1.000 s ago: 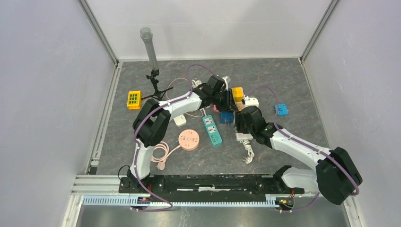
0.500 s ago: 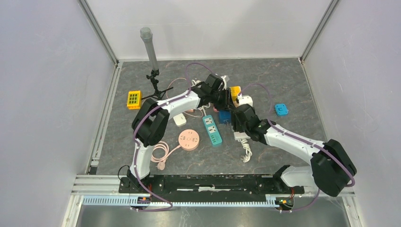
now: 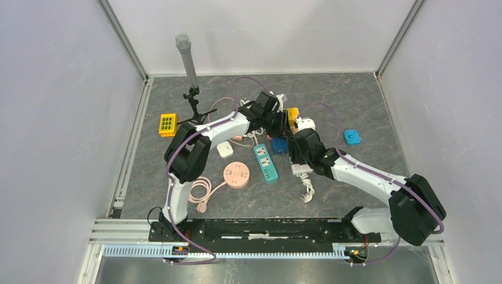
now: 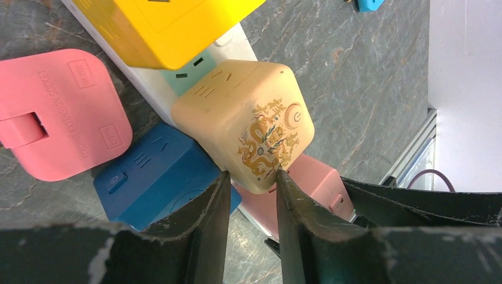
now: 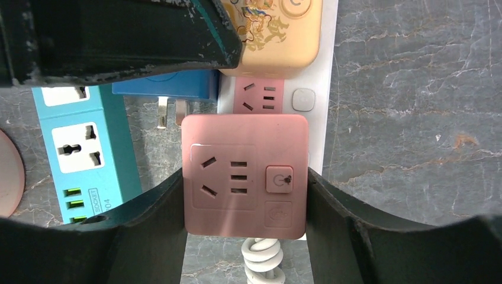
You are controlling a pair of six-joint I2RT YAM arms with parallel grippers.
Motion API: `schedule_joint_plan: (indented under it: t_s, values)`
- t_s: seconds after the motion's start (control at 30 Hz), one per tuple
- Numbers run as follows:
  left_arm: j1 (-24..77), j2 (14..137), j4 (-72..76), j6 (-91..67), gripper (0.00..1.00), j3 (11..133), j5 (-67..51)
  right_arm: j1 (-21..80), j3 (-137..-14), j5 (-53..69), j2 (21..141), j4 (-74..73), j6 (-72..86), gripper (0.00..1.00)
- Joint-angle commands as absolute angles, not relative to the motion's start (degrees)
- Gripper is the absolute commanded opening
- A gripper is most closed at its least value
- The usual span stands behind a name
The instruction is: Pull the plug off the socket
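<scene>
Now the right hand [image 5: 244, 177] pinches the pink cube plug [image 5: 244, 198], straight below it on the white power strip [image 5: 328, 89] near the middle of the bench [image 3: 355, 100], while the left hand [image 4: 248, 177], nearly closed, touches the tan cube [image 4: 243, 118], grip unclear.

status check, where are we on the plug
Right gripper clamped on pink cube, seated on white strip. Left gripper pinching beige cube at corner. Blue cube loose alongside, prongs out.

Right hand [image 3: 294, 145], white strip [image 3: 306, 123] further left.
</scene>
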State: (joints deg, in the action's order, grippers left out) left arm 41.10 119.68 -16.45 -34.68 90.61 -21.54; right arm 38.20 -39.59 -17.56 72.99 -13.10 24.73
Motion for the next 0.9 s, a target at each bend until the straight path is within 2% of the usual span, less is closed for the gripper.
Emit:
schedule_joint_plan:
  t_s: [0.0, 0.3, 0.57, 0.7, 0.87]
  values:
    - [40.3, 123.5, -29.1, -27.8, 0.39, 88.1, -15.9, 40.5, -45.5, -17.5, 73.5, -7.1, 21.3, 0.00]
    - [40.3, 123.4, -29.1, -27.9, 0.39, 88.0, -15.9, 35.9, -42.2, -10.7, 68.5, -5.0, 23.9, 0.00]
    - [40.3, 122.8, -29.2, -28.2, 0.39, 87.9, -16.2, 32.5, -45.7, -9.3, 62.5, -6.8, 21.0, 0.00]
    - [40.2, 120.9, -27.4, -28.8, 0.40, 88.4, -20.4, 27.0, -46.1, -9.5, 60.6, -10.1, 18.9, 0.00]
    - [39.0, 117.1, -20.0, -32.7, 0.50, 89.2, -31.5, 21.1, -41.9, -7.7, 57.6, -10.8, 18.6, 0.00]
